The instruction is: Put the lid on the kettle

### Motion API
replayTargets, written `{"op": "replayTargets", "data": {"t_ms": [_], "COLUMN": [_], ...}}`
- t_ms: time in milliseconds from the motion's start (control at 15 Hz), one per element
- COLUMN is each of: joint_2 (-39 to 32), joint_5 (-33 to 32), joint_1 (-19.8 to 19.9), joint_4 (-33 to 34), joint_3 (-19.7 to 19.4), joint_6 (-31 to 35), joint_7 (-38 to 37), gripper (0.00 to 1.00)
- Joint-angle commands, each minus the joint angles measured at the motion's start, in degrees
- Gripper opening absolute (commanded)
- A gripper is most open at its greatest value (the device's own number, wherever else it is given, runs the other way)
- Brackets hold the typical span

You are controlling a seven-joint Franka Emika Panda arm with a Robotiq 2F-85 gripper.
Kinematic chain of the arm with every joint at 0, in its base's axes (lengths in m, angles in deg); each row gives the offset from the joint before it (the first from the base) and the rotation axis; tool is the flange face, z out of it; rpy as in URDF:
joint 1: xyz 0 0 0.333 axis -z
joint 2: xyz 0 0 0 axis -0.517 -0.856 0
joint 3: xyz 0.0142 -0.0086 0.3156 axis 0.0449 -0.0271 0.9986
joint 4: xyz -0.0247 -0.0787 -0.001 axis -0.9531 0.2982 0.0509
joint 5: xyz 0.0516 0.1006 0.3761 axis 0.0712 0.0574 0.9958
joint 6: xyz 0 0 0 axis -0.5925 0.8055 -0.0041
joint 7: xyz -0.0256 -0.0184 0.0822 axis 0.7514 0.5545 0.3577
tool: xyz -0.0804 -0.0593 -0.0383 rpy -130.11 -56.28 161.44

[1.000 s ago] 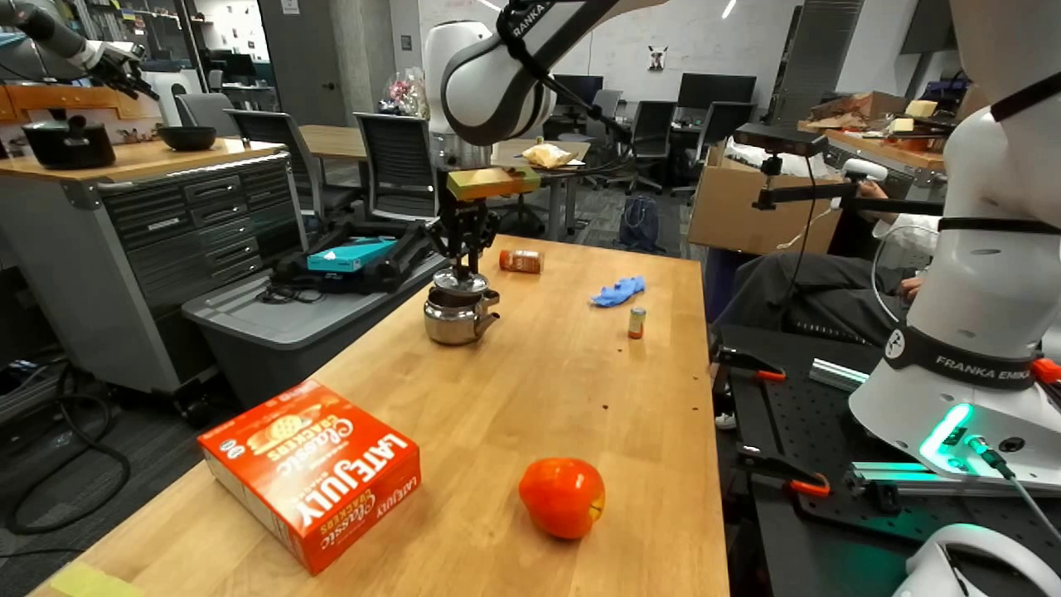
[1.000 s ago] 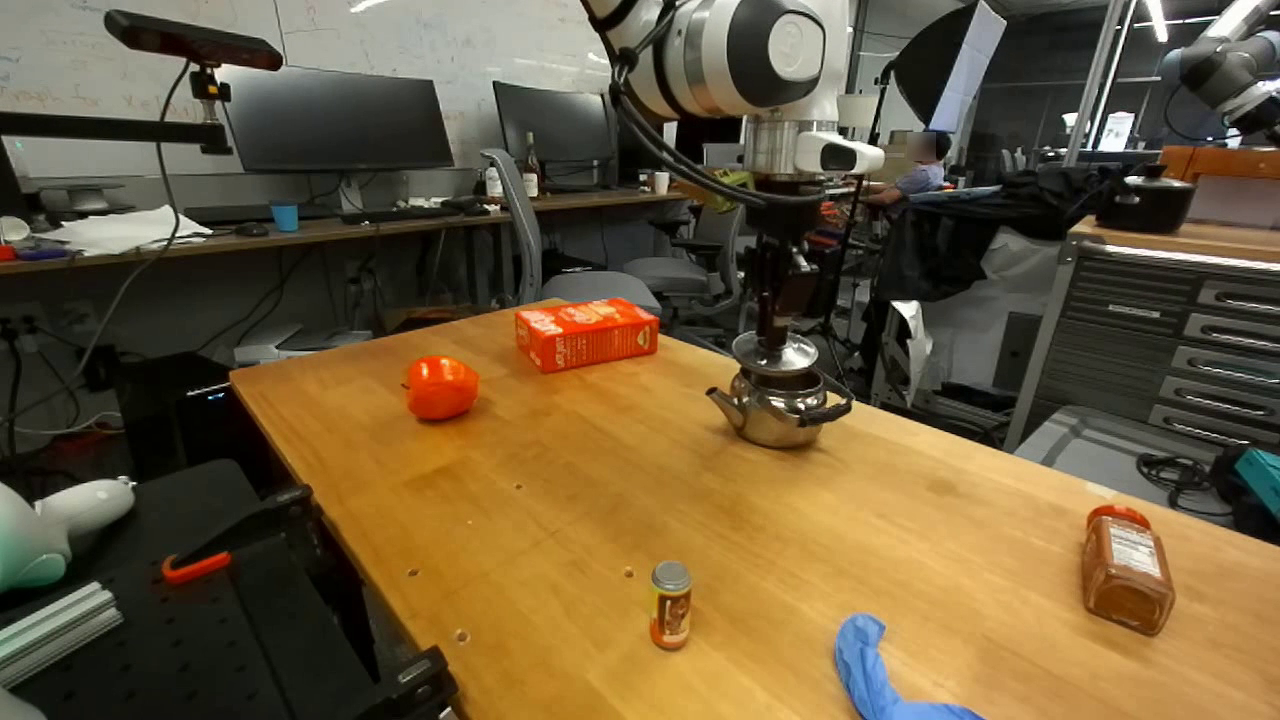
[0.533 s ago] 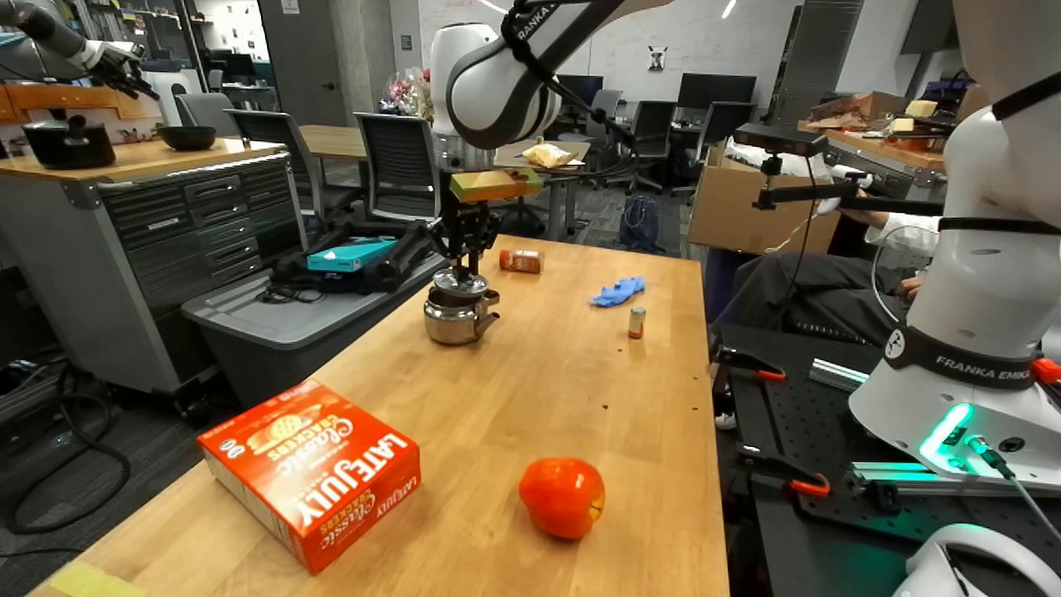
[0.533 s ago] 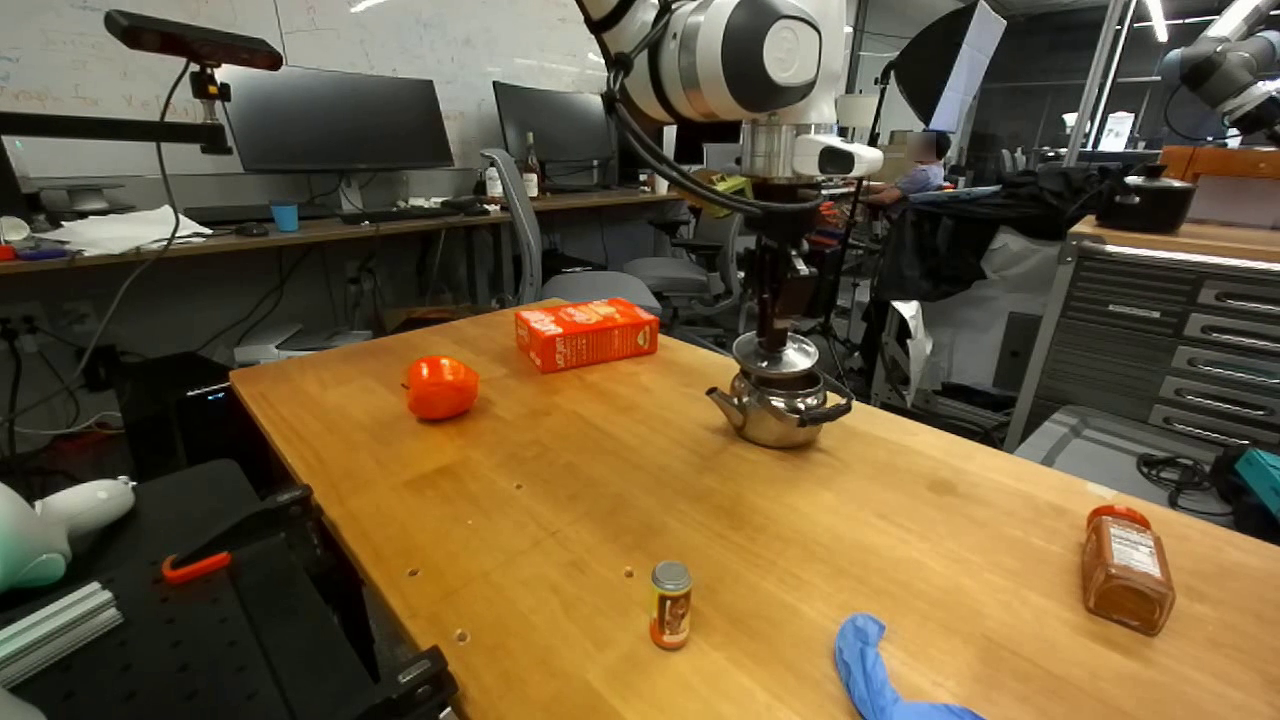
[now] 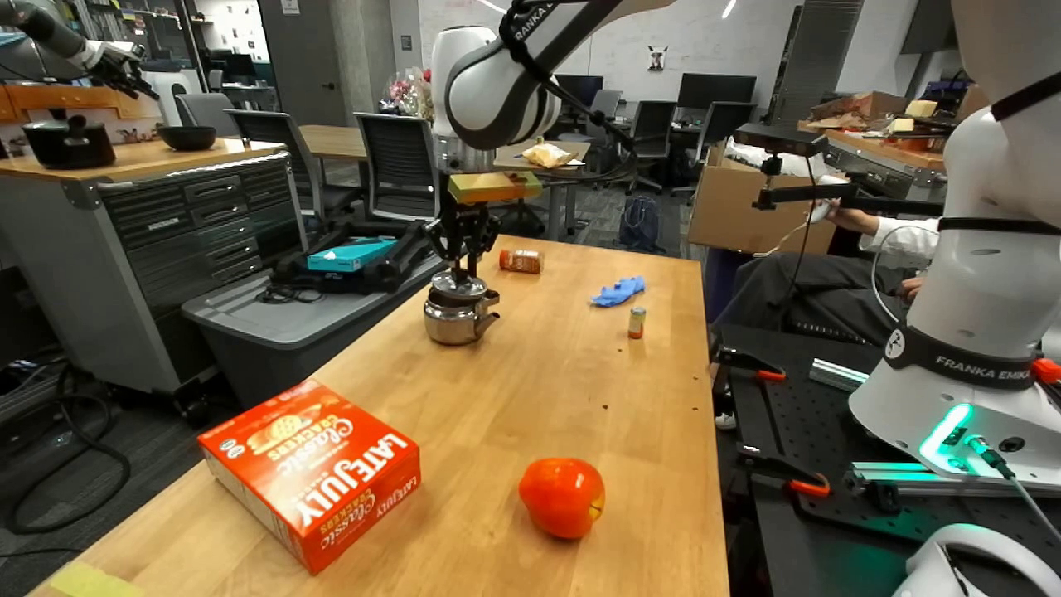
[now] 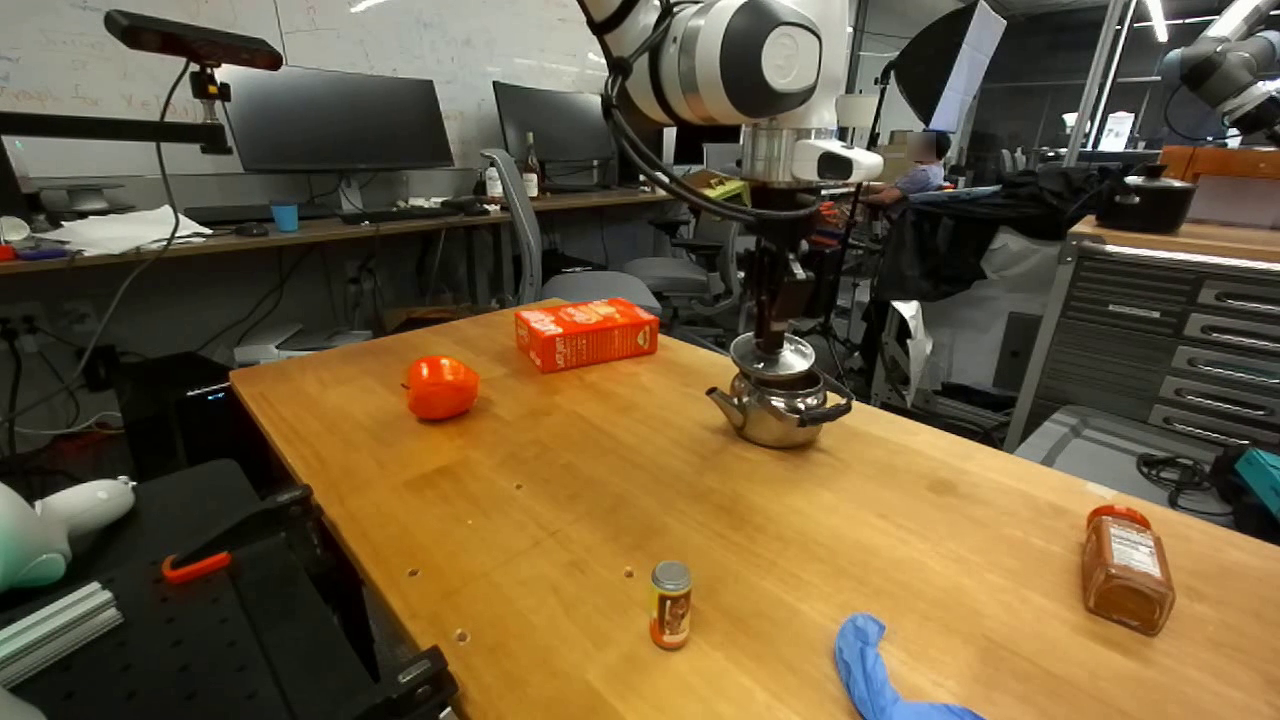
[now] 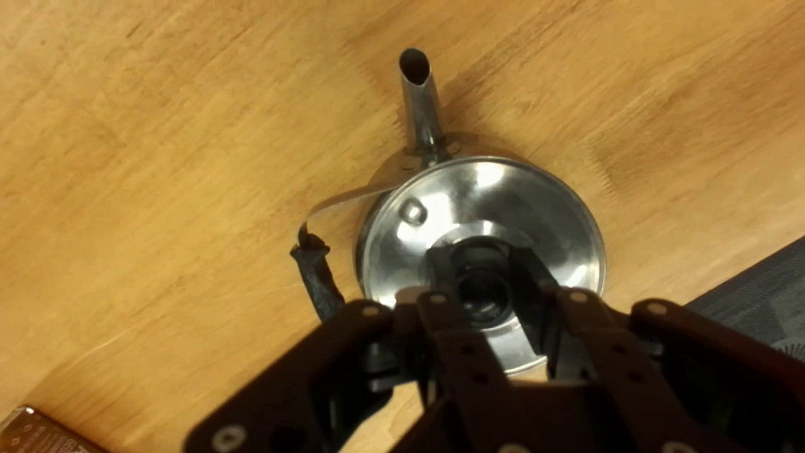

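In an exterior view the lid (image 6: 775, 366) hangs over the kettle (image 6: 775, 416), whose dark mouth shows beneath; whether the rims touch cannot be told. The fingers (image 7: 531, 283) are closed on the lid's knob (image 7: 484, 296) and hide its near part in the wrist view, where the kettle's handle (image 7: 317, 277) runs out of sight under them. A brown lettered thing (image 7: 38, 434) there is cut off too far to name. The blue glove (image 6: 872, 680) is cut off in an exterior view.

Besides one lid, one kettle and one glove, there are one cracker box (image 5: 311, 473), one round orange-red thing (image 5: 562, 497), one jar (image 6: 1130, 575) lying down and one small upright container (image 6: 670, 608).

The tabletop (image 5: 514, 398) is pale wood with small holes. Around it are office chairs (image 5: 398, 162), monitors (image 6: 340, 120) and a whiteboard (image 6: 450, 45); a seated person (image 5: 829, 290) is mostly hidden.
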Motion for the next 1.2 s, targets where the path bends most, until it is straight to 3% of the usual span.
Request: {"op": "replayTargets", "data": {"t_ms": [0, 1133], "joint_2": [-1.46, -3.5], "joint_5": [2.59, 7.43], "joint_1": [0.66, 0.48], "joint_4": [1.97, 4.07], "joint_3": [0.42, -0.19], "joint_6": [0.33, -0.15], "joint_7": [0.36, -2.31], "gripper": [0.07, 0.07]}}
